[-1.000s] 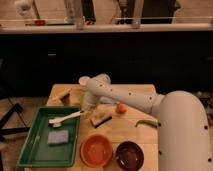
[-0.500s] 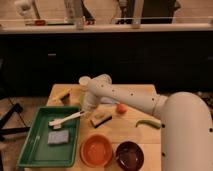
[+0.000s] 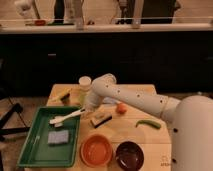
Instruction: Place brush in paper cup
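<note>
The brush [image 3: 65,117] is long and white-handled. It lies slanted over the right rim of the green tray [image 3: 30,150], bristle head to the left. Its handle end runs up into my gripper [image 3: 86,110], which hangs at the tray's right edge and is shut on the handle. The paper cup [image 3: 85,81] stands upright at the back of the wooden table [image 3: 145,92], just behind and above the gripper, beside my white arm's elbow [image 3: 106,82].
A grey-blue sponge [image 3: 58,137] lies in the tray. A blocky black-and-white scrubber [image 3: 101,118] and an orange fruit [image 3: 120,108] sit right of the gripper. A yellow-and-black item [image 3: 62,95], a green pod [image 3: 149,124], an orange bowl [image 3: 96,150] and a dark bowl [image 3: 129,155] share the table.
</note>
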### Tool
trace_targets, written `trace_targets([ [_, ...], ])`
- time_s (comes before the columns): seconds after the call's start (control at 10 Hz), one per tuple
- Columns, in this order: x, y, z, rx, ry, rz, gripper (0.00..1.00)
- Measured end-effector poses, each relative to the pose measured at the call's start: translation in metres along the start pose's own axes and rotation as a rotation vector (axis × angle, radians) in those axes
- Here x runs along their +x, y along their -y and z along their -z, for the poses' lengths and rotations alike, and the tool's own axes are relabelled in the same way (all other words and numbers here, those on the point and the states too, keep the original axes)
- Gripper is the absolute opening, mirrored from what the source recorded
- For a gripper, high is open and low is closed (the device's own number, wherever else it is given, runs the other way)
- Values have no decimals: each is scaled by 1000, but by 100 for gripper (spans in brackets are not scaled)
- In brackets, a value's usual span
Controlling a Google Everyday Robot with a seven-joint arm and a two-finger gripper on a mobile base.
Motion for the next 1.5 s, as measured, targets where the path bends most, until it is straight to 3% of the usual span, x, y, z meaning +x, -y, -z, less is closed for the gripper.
trace_targets([
  [0.2,-3,4,23,52,28,2,0],
  [0.4,-4,6,34,80,50,5,0],
  [0.8,-4,21,53,122,105,-1,0],
  [1.2,0,54,88,176,147,-17,0],
  [1.5,1,64,98,193,161,-17,0],
])
